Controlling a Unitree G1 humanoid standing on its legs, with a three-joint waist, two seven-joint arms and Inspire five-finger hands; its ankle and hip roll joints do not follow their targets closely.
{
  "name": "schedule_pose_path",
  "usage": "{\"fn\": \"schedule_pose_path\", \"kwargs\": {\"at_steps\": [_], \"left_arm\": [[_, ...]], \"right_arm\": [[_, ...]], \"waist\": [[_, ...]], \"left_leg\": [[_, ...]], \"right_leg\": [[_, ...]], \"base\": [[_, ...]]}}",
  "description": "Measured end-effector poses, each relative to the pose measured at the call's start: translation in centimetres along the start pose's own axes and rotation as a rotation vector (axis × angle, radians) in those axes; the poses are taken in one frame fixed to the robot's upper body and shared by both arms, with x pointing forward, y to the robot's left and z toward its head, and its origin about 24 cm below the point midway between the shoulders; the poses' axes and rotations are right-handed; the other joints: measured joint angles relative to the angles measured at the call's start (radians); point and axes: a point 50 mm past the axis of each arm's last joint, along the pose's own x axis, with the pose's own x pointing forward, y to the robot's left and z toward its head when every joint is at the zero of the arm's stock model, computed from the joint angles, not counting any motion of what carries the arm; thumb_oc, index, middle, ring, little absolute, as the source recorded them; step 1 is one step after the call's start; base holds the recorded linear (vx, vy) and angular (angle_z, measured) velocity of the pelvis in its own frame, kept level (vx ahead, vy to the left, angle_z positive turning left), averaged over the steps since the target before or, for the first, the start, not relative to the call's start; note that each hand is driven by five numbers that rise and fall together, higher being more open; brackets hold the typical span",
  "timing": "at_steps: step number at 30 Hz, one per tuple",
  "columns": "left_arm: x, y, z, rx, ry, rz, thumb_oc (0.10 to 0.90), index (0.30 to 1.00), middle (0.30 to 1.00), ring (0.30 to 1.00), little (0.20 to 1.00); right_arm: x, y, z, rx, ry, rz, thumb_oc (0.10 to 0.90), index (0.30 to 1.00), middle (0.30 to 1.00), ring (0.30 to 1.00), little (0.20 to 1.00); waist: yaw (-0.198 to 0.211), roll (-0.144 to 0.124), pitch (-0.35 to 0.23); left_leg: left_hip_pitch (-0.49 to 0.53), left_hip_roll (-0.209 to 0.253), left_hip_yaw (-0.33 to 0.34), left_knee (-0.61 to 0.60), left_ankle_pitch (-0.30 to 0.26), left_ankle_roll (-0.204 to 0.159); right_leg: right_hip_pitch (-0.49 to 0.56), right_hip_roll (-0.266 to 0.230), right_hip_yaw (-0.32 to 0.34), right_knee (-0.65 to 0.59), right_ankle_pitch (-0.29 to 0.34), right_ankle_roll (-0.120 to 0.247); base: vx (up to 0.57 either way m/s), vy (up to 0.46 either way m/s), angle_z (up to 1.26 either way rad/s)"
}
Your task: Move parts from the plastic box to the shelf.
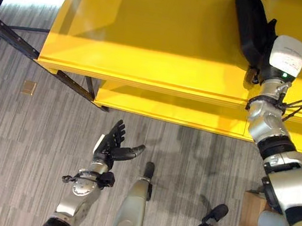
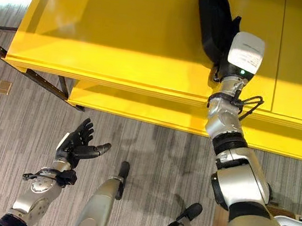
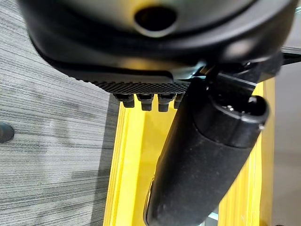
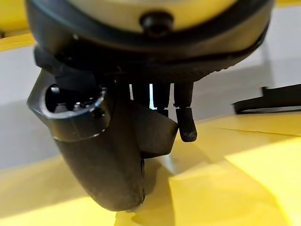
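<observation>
The right robot hand (image 1: 257, 40) pinches a black part (image 2: 211, 18) over the yellow shelf (image 1: 150, 30); the left robot hand (image 1: 111, 144) hangs spread, well apart.

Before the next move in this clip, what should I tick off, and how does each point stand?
1. Right hand over the yellow shelf: ok.
2. Black part resting on the shelf top: ok, though its far end runs out of view.
3. Right hand released from the part: cannot tell; its fingers are hidden against the part.
4. Left hand holding nothing: ok, open, low over the grey floor.
5. Shelf top bare beside the part: ok.
</observation>
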Motion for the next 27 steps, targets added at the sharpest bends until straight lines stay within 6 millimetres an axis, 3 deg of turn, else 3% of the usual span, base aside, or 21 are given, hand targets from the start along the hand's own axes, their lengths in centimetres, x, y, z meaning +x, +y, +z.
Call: {"fn": "schedule_pose_path", "kwargs": {"at_steps": [23,25,26,27], "left_arm": [[0.0,0.0,0.0,-0.001,-0.003,0.013,0.900,1.000,1.000,1.000,1.000],[0.0,0.0,0.0,0.000,-0.003,0.011,0.900,1.000,1.000,1.000,1.000],[0.0,-0.1,-0.1,0.000,-0.001,0.009,0.900,1.000,1.000,1.000,1.000],[0.0,-0.1,-0.1,0.000,-0.001,0.007,0.900,1.000,1.000,1.000,1.000]], "right_arm": [[0.0,-0.6,-2.4,-0.051,0.067,-0.058,0.400,0.300,0.300,0.300,0.300],[0.0,-0.6,-2.6,-0.065,0.064,-0.056,0.565,0.531,0.531,0.531,0.531],[0.1,-0.7,-2.7,-0.080,0.055,-0.056,0.900,1.000,1.000,1.000,1.000],[0.1,-0.8,-2.8,-0.100,0.038,-0.047,0.900,1.000,1.000,1.000,1.000]], "waist": [[-0.023,0.000,0.001],[-0.023,0.000,0.001],[-0.023,-0.001,0.001],[-0.023,-0.001,0.002]], "left_leg": [[-0.002,0.000,0.001,0.000,-0.002,0.003],[-0.003,0.000,0.001,0.000,-0.002,0.003],[-0.003,0.000,0.001,0.000,-0.002,0.003],[-0.003,0.000,0.001,0.000,-0.002,0.003]], "right_leg": [[-0.003,-0.002,0.003,0.000,-0.001,0.000],[-0.002,-0.002,0.003,0.000,-0.001,0.000],[-0.002,-0.002,0.003,0.000,-0.001,0.000],[-0.003,-0.002,0.004,0.001,-0.001,0.000]], "base": [[0.00,0.000,0.00],[0.00,0.000,0.00],[0.00,0.000,0.00],[0.00,0.000,0.00]]}}
